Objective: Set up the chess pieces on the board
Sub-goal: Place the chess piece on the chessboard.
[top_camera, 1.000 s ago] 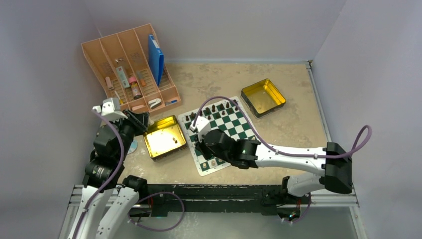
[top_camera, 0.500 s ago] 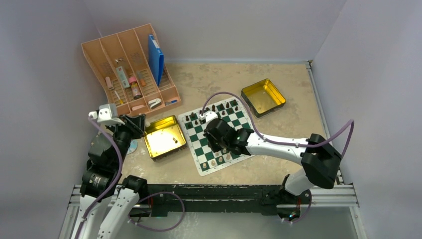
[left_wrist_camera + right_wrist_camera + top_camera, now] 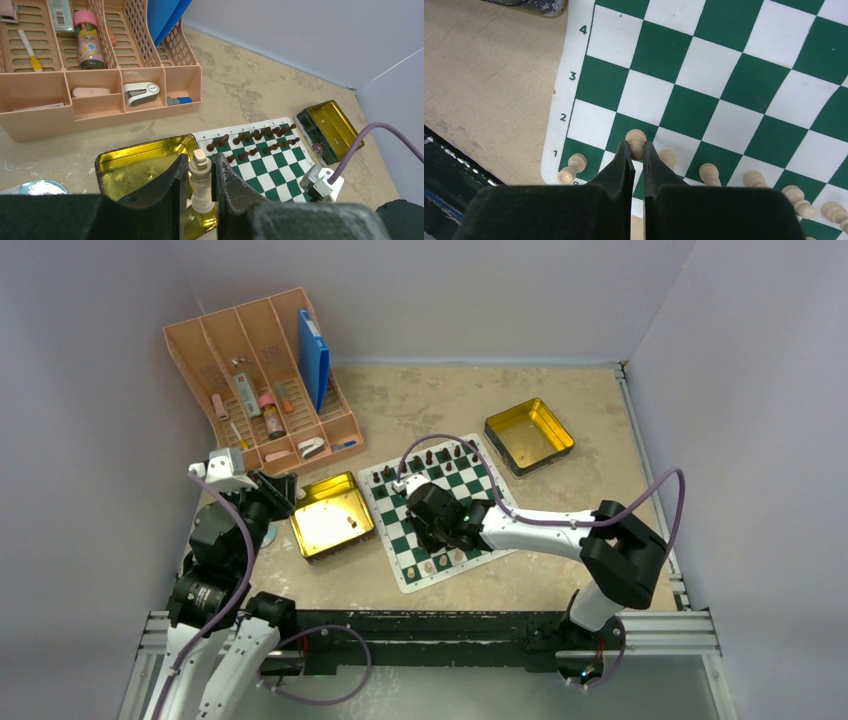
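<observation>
Two arms, two pieces in play. Over on the right, the right gripper hangs low over the near left corner of the board. Its jaws are pinched in on a light pawn, whose round head pokes out just past the fingertips. From the wrist view we read that pawn as sitting over the second square of row 2, a green one, though we cannot tell whether its foot is down yet. Other light pieces stand just beside it along the near edge. So we judge this to be the placing step, with a pawn going in front of its back row.

On the left, the left gripper is clamped on a tall light piece. It holds the piece upright above the gold tin, short of the board. The dark pieces are ranked across the far side already.

What next? We reckon the right jaws need to part only a little and the arm then has to rise straight up. The neighbours stand so close to the fingers that a sideways drag could tip them. The left arm, we think, should wait for that corner to free up before carrying its piece across.
</observation>
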`<act>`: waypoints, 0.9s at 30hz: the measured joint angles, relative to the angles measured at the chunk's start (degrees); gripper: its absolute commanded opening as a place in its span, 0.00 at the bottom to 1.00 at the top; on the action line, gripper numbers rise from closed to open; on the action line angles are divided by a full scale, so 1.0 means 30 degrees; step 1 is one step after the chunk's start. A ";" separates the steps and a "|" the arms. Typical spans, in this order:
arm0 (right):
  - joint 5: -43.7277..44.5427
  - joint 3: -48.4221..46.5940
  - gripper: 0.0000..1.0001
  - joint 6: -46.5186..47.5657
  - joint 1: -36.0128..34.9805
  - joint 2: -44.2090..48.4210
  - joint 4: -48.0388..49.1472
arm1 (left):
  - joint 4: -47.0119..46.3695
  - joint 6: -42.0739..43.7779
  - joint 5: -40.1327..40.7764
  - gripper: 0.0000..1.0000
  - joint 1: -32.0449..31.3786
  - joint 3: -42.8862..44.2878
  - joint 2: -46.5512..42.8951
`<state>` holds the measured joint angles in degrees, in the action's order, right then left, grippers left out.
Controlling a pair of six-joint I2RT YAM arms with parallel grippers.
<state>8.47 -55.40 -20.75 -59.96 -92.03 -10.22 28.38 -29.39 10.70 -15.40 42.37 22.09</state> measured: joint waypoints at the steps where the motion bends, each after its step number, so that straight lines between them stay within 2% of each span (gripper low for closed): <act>1: -0.0095 0.0000 0.00 0.0000 0.0000 -0.0066 0.0015 | -0.0015 0.0000 0.0000 0.00 0.0000 0.0000 0.0022; 27: -0.0729 -0.0291 0.05 0.0066 -0.0007 -0.1457 0.0102 | -0.0007 -0.0066 0.0007 0.00 0.0000 -0.0029 0.0197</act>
<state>6.28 -56.27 -20.56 -59.99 -96.40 -9.91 28.36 -29.58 10.72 -15.40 42.28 22.68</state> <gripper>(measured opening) 0.053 0.194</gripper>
